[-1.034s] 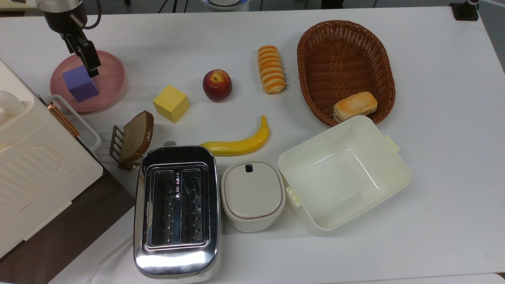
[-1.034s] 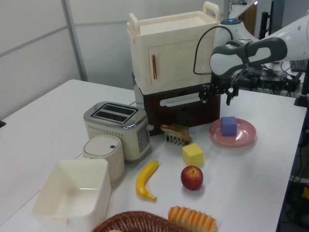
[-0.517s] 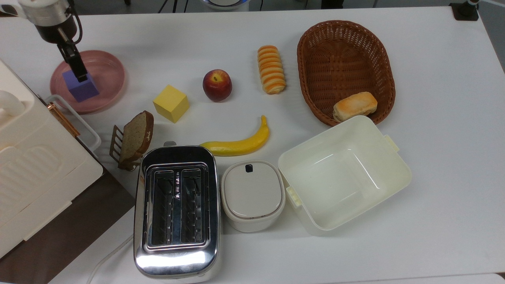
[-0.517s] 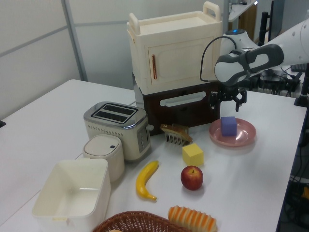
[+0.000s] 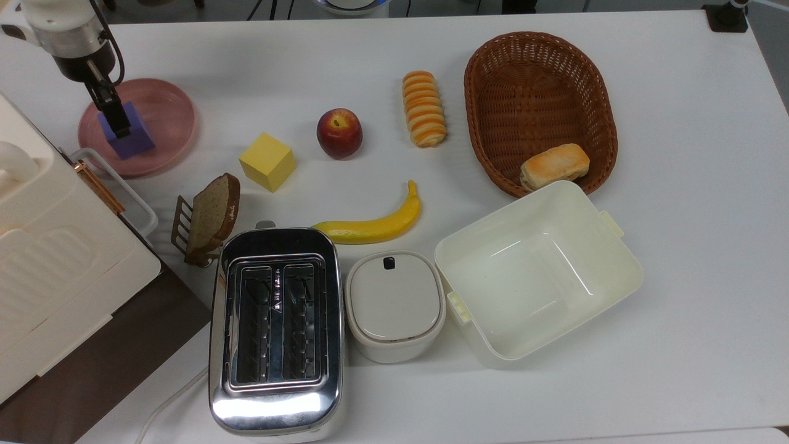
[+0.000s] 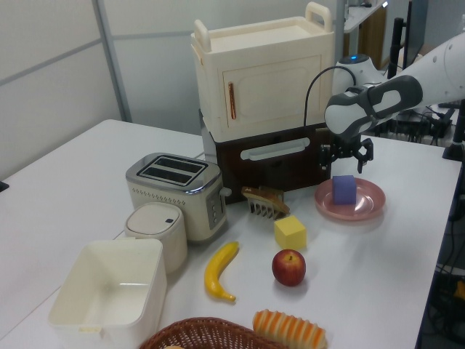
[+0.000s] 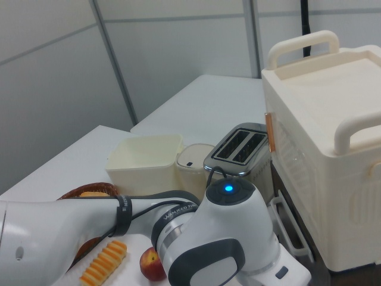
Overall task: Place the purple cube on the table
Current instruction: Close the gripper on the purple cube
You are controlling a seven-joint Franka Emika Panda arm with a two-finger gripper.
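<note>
white table [image 5: 678, 123] — purple cube [image 5: 137, 132] on pink plate [image 5: 169, 114], half hidden by open jaws [image 6: 345, 154] above.

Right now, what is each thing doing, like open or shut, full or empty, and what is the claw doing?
Claw: open, hovering just above the purple cube.
Purple cube: sitting on the pink plate, not lifted.
Toaster: both slots empty.
Square tub: open, empty.
Small lidded box: lid on.
Basket: holds one bread roll.
Cabinet: door shut.
Bread slice: propped up in its rack.
</note>
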